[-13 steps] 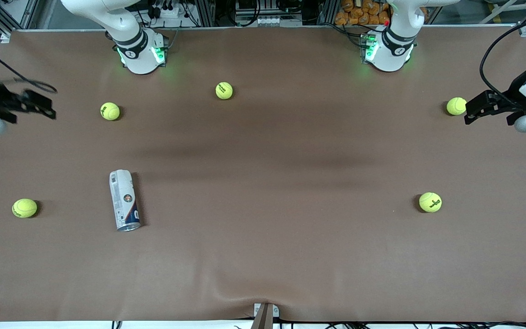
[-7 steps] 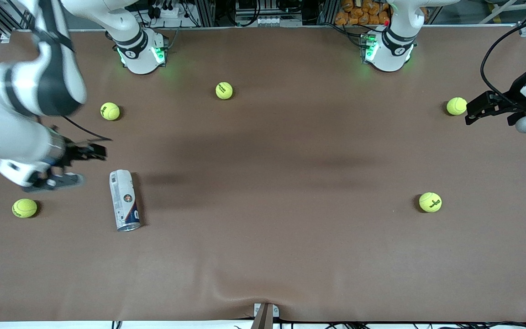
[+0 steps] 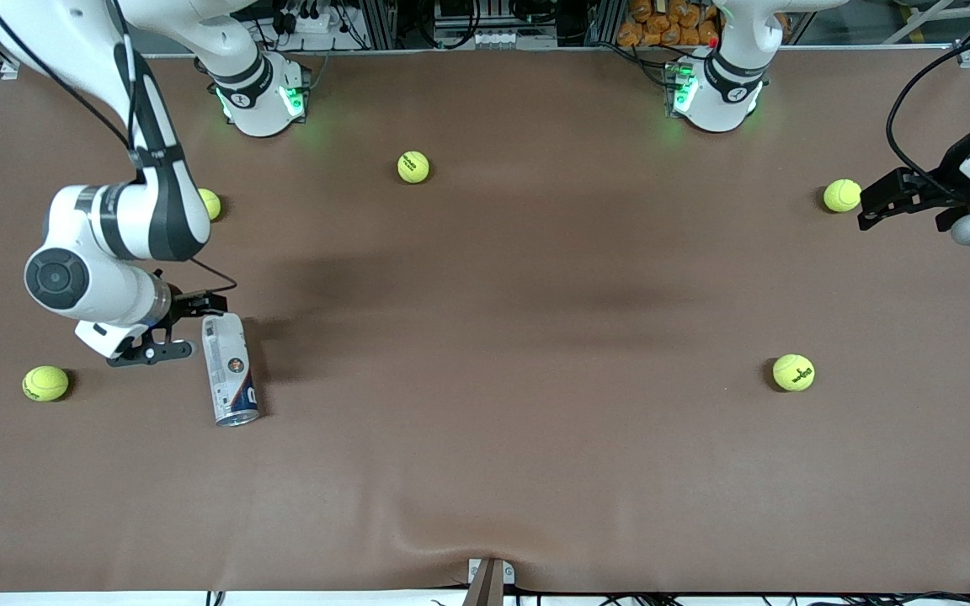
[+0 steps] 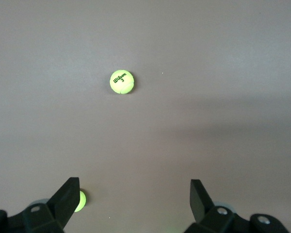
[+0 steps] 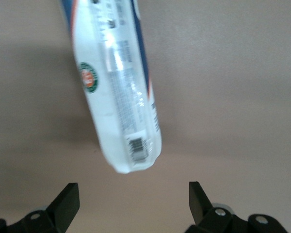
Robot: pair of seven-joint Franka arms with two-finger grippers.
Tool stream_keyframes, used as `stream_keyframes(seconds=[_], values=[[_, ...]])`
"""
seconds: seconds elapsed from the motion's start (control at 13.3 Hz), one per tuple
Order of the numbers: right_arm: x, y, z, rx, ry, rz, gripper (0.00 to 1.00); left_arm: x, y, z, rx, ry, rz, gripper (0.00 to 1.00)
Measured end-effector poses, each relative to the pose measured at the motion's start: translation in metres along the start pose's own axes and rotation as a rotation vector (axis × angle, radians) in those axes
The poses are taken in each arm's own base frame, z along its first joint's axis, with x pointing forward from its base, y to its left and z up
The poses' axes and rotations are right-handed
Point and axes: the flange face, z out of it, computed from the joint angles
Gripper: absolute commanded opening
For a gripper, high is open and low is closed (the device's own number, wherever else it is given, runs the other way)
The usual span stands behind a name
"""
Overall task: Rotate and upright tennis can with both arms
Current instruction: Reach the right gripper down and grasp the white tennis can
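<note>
The right tool (image 3: 184, 326) has swung in beside the tennis can (image 3: 230, 369).

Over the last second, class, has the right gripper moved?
Yes. The right gripper came in from the table's edge to the lying tennis can, which stayed put.

Light was even and fairly bright, coming from overhead. Broad soft shadows of the arms lay across the middle of the table (image 3: 485, 471). Each tennis ball (image 3: 793, 372) cast a small dark shadow on its side toward the table's middle. The tennis can (image 3: 229, 369) threw a narrow one toward the left arm's end. Green glow spilled around both bases. Right wrist view: the can (image 5: 114, 87) was blurred, with glare streaks on its plastic. Left wrist view was dimmer and grey.
</note>
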Motion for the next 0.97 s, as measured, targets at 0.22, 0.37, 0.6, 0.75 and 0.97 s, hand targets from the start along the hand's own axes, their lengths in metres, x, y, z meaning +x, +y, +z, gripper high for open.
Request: stream_keyframes(seconds=[0.22, 0.37, 0.6, 0.75, 0.97], values=[[0.014, -0.011, 0.026, -0.027, 0.030, -0.024, 1.00, 0.000, 0.000, 0.000, 0.000, 0.000, 0.000, 1.00], [0.023, -0.021, 0.040, -0.044, 0.048, -0.045, 1.00, 0.000, 0.000, 0.000, 0.000, 0.000, 0.000, 1.00], [0.031, -0.022, 0.048, -0.057, 0.049, -0.052, 1.00, 0.000, -0.001, 0.000, 0.000, 0.000, 0.001, 1.00], [0.034, -0.023, 0.052, -0.062, 0.047, -0.057, 1.00, 0.000, -0.002, 0.000, 0.000, 0.000, 0.000, 1.00], [0.043, -0.024, 0.058, -0.073, 0.046, -0.062, 1.00, 0.000, -0.005, 0.000, 0.000, 0.000, -0.003, 1.00]])
